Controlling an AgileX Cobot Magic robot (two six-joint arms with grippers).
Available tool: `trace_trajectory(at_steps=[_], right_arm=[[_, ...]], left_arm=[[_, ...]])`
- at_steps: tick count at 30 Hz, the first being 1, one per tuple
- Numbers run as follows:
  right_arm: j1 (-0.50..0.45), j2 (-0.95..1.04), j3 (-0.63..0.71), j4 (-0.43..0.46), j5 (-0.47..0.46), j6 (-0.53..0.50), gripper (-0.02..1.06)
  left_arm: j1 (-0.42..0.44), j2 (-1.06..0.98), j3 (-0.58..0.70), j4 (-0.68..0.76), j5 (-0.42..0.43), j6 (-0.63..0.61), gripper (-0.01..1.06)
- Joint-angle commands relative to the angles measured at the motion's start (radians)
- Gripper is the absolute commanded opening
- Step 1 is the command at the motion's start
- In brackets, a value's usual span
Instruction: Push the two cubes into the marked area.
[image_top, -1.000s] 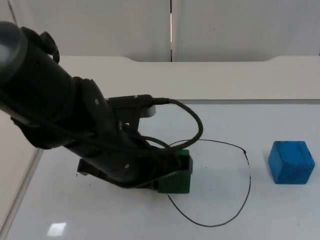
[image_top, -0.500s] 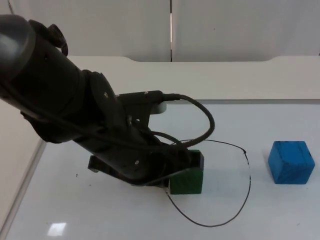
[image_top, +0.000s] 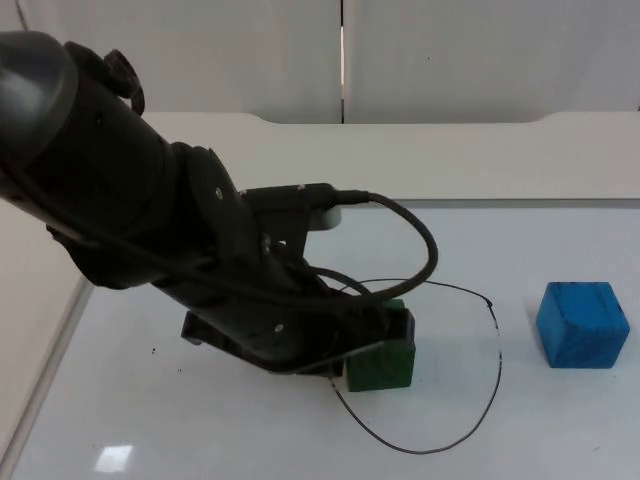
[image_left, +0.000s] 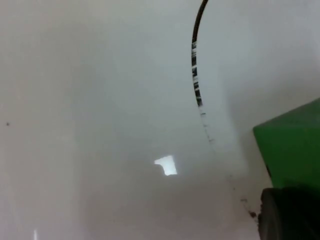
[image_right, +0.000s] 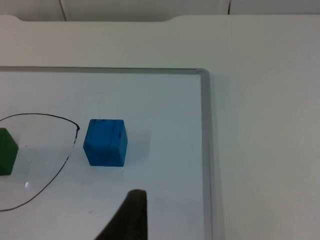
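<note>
Green cube (image_top: 381, 364): sat just inside the left edge of the black hand-drawn outline (image_top: 497, 345).
Blue cube (image_top: 582, 323): stood outside it, right.
Left gripper (image_top: 385, 335): touched the green cube; finger spread could not be told.
Right gripper (image_right: 131, 216): waited high above the table.

white table top (image_top: 560, 170) | grey partition wall (image_top: 480, 55), vertical seam | light glare (image_top: 113, 458)

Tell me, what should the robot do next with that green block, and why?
Probably keep nudging the green block a little further right with the left gripper: it sits just inside the drawn outline's left edge, while the blue block waits outside.
</note>
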Motion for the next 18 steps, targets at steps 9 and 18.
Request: trace_trajectory(at_steps=[9,18], right_arm=[[0.004,-0.003,0.001,0.000,-0.008,0.002,0.58],[0.004,-0.003,0.001,0.000,-0.008,0.002,0.53]], left_arm=[[-0.002,-0.103,-0.011,0.143,0.000,0.007,0.00],[0.094,-0.384,-0.011,0.307,0.106,0.007,0.00]])
